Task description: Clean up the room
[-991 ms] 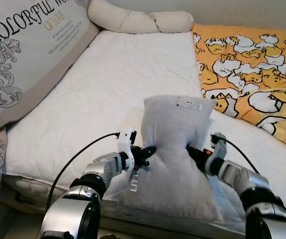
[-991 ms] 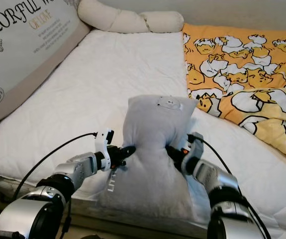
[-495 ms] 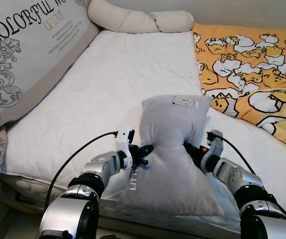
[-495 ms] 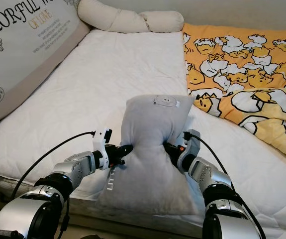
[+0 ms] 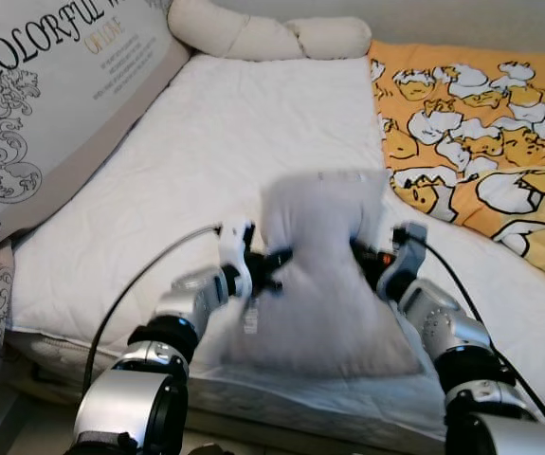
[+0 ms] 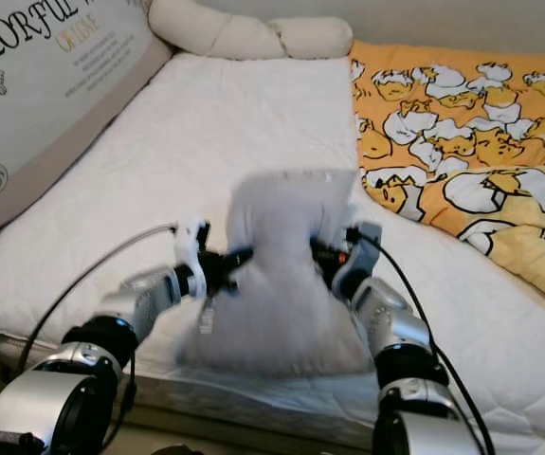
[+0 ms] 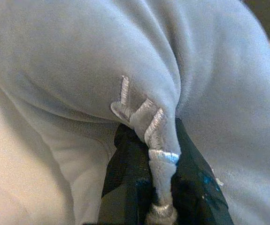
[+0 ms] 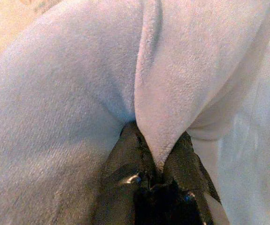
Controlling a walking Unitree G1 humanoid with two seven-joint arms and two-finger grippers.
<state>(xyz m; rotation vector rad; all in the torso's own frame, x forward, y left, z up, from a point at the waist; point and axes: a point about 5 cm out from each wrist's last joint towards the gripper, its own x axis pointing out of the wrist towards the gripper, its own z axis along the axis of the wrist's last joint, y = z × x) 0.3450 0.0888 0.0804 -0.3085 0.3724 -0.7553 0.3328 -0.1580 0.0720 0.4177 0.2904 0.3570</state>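
We hold the grey pillow [image 5: 315, 275] between our two arms, at the near edge of the bed [image 5: 225, 142]; it stands up tall, with its long way running up and down, and its low end rests on the white mattress; the left pincer [image 5: 274, 268] bites the pillow's left side at the middle, and in the left wrist view its two black fingers [image 7: 125, 178] are squeezed shut on a fold with a stitched seam; the right pincer [image 5: 365, 263] bites the right side at the same height, and in the right wrist view its fingers [image 8: 123, 164] are also shut on a pinch of the soft cloth; so the pillow sits right between the two pincers, touching both, and neither arm is nearer than the other; the pillow looks blurry in the head views, so we think it is on the move; the open white part of the bed lies far ahead of the pillow, with the cream bolster [image 5: 263, 38] at the far end, the big printed cushion [image 5: 54, 104] on the left and the yellow duck blanket [image 5: 481, 142] on the right; we guess the pillow should go forward, so both arms must push the same way together.
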